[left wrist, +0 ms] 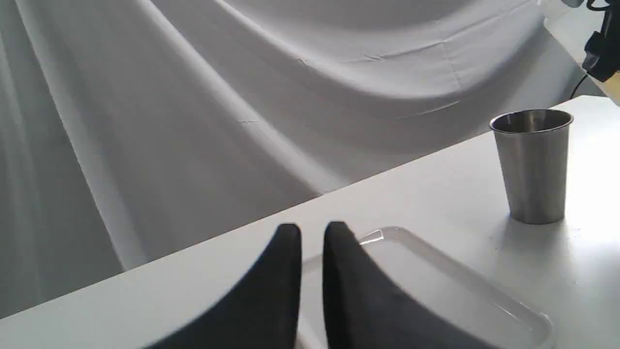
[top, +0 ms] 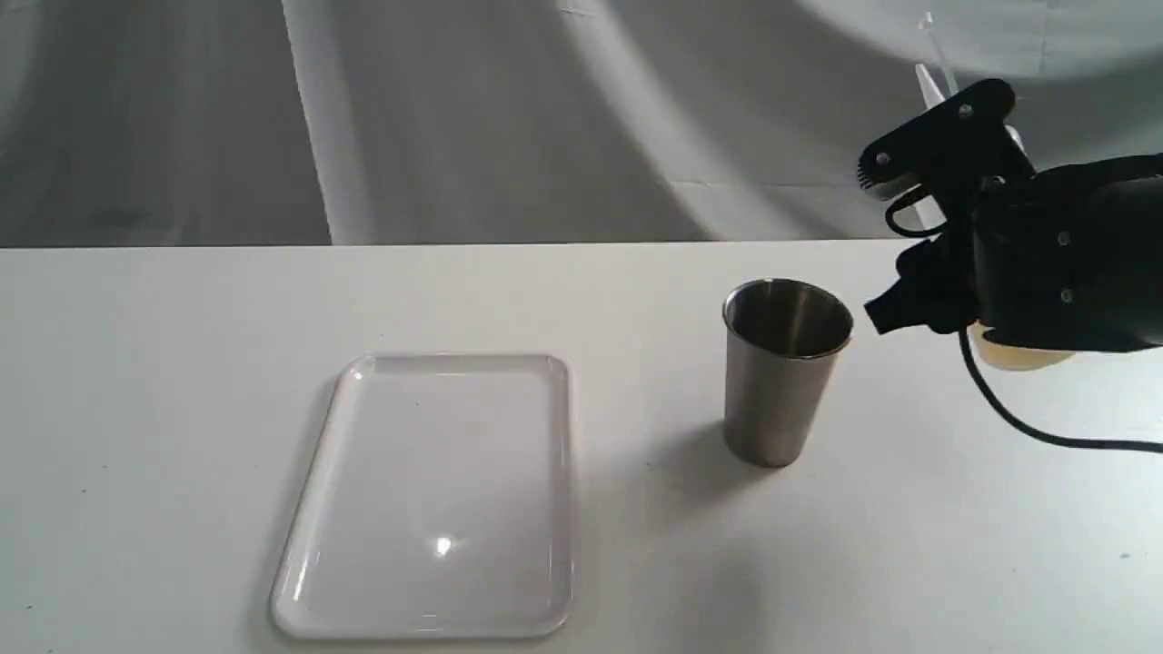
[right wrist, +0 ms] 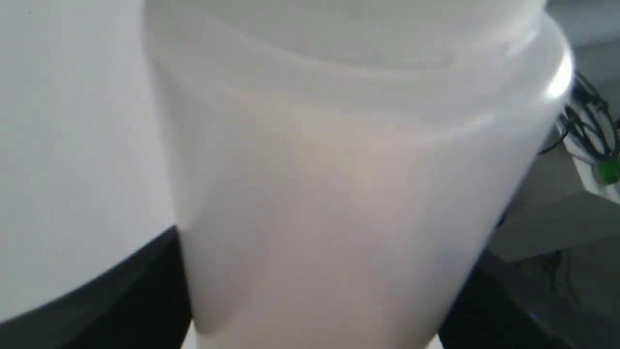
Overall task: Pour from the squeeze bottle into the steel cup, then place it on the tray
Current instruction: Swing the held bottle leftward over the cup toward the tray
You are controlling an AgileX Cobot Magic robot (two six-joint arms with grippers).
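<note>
My right gripper [top: 922, 227] is shut on the squeeze bottle [right wrist: 339, 194] and holds it off the table, to the right of the steel cup [top: 786, 372]. The bottle stands nearly upright, its pointed nozzle [top: 927, 82] above the fingers and its amber bottom [top: 1018, 352] showing below the wrist. The cup stands upright on the table, dark inside. The white tray [top: 436, 490] lies flat to the cup's left with nothing on it. Only the left wrist view shows my left gripper [left wrist: 312, 232]; it is shut, held well above the table, with nothing held.
A white table [top: 136, 409] carries everything, its far edge meeting a draped grey cloth backdrop [top: 454, 118]. A black cable [top: 1045, 436] hangs from the right arm down to the tabletop. Tangled wires [right wrist: 588, 126] lie off the table's side.
</note>
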